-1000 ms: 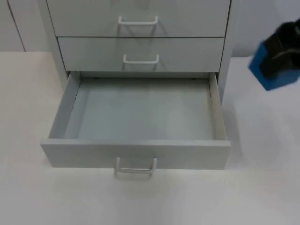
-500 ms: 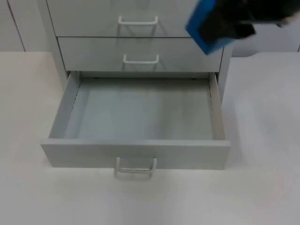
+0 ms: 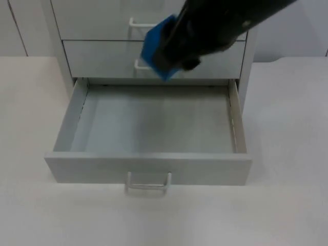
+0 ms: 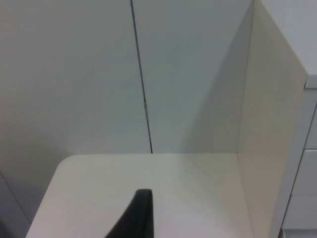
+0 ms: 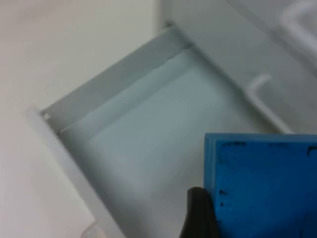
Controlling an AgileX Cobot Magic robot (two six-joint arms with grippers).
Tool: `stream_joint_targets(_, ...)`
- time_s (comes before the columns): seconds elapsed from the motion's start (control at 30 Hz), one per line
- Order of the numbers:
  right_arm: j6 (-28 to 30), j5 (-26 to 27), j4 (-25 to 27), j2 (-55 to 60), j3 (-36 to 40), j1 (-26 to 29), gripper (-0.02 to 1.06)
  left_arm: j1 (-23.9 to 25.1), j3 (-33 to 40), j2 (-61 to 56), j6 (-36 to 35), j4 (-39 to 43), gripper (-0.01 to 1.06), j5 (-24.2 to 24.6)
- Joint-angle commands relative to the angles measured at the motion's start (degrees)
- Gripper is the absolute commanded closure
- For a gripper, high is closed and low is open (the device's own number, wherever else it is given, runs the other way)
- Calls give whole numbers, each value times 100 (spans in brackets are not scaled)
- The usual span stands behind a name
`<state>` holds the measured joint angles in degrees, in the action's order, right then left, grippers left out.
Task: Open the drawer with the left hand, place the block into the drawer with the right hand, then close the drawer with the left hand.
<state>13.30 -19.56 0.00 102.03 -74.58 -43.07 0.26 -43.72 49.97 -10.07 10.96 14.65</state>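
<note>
The bottom drawer (image 3: pixel 148 166) of the grey cabinet stands pulled out, and its inside is bare. My right gripper (image 3: pixel 174 48) is shut on the blue block (image 3: pixel 158 45) and holds it in the air over the drawer's back edge, in front of the middle drawer. In the right wrist view the blue block (image 5: pixel 262 183) hangs over the open drawer (image 5: pixel 114 99), beside a black fingertip (image 5: pixel 198 215). My left gripper (image 4: pixel 141 220) waits over the table to the left of the cabinet's side wall (image 4: pixel 270 129), facing the partition.
The cabinet's two upper drawers (image 3: pixel 102 56) are closed, each with a white handle. The open drawer's handle (image 3: pixel 148 184) juts toward the table's front. White table (image 3: pixel 287 179) lies on both sides of the cabinet.
My right arm has swung left with the blue block, from beside the cabinet's right side to above the drawer's back edge. The drawer has not moved.
</note>
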Motion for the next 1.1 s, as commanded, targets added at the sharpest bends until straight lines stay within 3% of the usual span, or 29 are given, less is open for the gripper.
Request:
stream_joint_targets(0.0,292,214,62,183,-55,-101,105,-26,1,-1,-8,38,0,0)
stream_joint_targets(0.33,282,401,75,1040,-238,-101,105,-26,1,-1,-8,38,0,-10)
stream_joint_targets(0.67,259,451,175,1963,-1039,-80,105,-26,1,-1,-8,38,0,1)
stream_joint_targets(1.07,215,688,175,2405,-1103,-56,105,-26,1,-1,-8,38,0,1)
